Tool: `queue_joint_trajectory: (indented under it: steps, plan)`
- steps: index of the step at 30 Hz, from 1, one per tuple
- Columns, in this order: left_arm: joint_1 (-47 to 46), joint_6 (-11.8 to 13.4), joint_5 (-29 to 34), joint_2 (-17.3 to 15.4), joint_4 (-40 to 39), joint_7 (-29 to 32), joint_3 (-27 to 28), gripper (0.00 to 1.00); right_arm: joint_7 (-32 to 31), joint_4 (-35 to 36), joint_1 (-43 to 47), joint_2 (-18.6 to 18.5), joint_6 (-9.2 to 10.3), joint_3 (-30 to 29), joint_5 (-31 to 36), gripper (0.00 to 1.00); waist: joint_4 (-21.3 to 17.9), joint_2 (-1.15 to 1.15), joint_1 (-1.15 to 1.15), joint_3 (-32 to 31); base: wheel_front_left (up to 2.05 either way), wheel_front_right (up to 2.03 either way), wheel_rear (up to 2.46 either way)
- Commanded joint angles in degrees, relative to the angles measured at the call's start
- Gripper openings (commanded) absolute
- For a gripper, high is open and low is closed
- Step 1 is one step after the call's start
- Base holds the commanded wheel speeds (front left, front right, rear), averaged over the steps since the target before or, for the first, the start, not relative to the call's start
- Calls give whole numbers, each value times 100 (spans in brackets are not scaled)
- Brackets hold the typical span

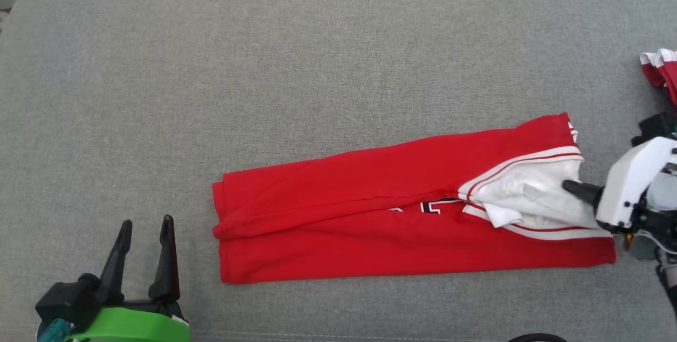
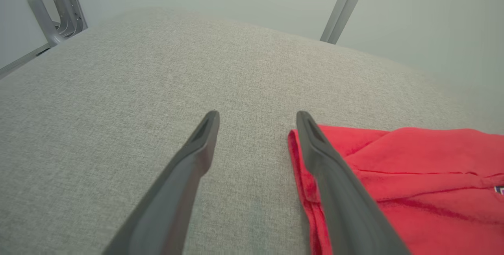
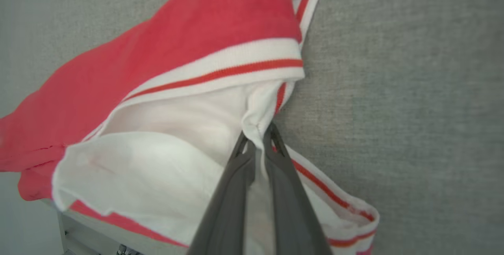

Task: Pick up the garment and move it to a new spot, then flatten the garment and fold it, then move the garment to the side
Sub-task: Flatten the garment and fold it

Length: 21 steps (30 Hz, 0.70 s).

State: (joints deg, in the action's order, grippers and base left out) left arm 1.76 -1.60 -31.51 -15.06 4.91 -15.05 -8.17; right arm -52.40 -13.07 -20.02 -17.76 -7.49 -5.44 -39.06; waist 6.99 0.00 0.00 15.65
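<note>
The garment (image 1: 370, 215) is red with white, red-striped trim. It lies folded into a long band across the grey padded surface (image 1: 264, 67). At its right end the white inner side is turned out. My right gripper (image 1: 570, 187) comes in from the right and is shut on that white fabric; in the right wrist view the gripper (image 3: 258, 136) pinches a ridge of the cloth (image 3: 197, 42) beside the striped band. My left gripper (image 1: 147, 221) stands open at the lower left, just left of the garment's left end (image 2: 425, 176), and its fingers (image 2: 256, 115) hold nothing.
Another red and white piece of cloth (image 1: 661, 67) lies at the right edge of the surface. Grey metal frame legs (image 2: 342, 6) stand beyond the far edge. A dark curved object (image 1: 537, 338) peeks in at the bottom edge.
</note>
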Motion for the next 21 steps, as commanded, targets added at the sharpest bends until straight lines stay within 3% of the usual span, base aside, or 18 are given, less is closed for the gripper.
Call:
queue_joint_trajectory:
  steps: [1, 7, 11, 16, 21]
  plan:
    - [42, -102, 94, 106, 118, -13, -1, 100, -51, -61, 63, -215, 1, -203, 17, 0, 0, 0, 0, -153, 0, 0, 0]
    - [118, -330, 275, 420, 446, -14, -47, 100, -304, -83, 102, -726, 2, -1142, 210, 0, 12, 0, 0, -394, 0, 0, 0]
    - [191, -412, 387, 557, 540, -13, -4, 100, -666, 351, 112, -807, 0, -1708, 265, 0, 4, 0, 0, -523, 0, 0, 0]
    - [356, -480, 483, 671, 510, -14, 152, 100, -1462, 1512, 110, -396, 0, -1597, -254, 0, -182, 0, 0, -558, 0, 0, 0]
    - [319, -529, 565, 704, 523, -14, 154, 100, -1806, 2481, 80, 385, 0, -745, -486, 0, -423, 0, 0, -452, 0, 0, 0]
